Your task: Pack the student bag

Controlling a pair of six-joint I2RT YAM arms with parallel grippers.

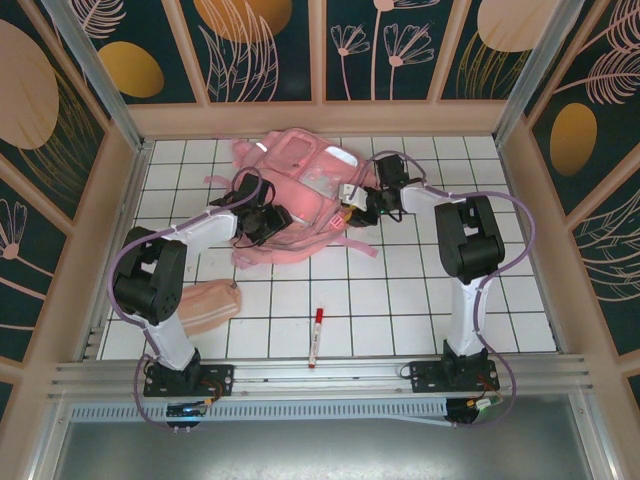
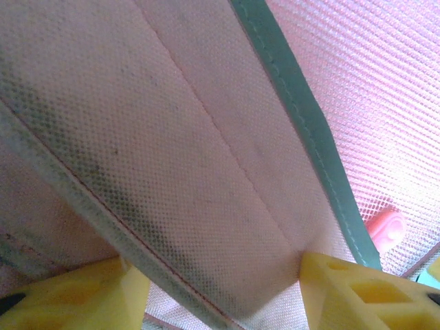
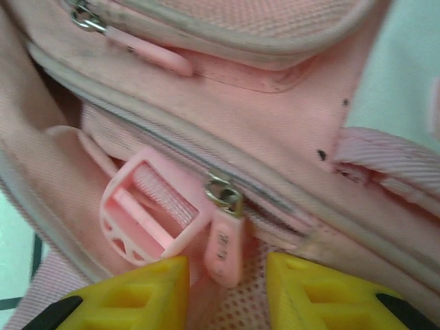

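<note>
The student bag lies flat at the far middle of the white tiled table, straps spread out. Both arms reach to it, one from each side.

The left gripper is on the bag's left part. Up close, its yellow jaws stand about half open, with a wide pink band of the bag lying loose between them, so it does not have hold of the bag (the cloth does not fill the whole gap).

The right gripper is at the bag's right side. Its jaws are a little way open around a pink zipper pull, which touches neither side. A pink buckle sits just beside it.

Near the left arm's base lies a peach pouch, and a red pen lies at the near middle.
</note>
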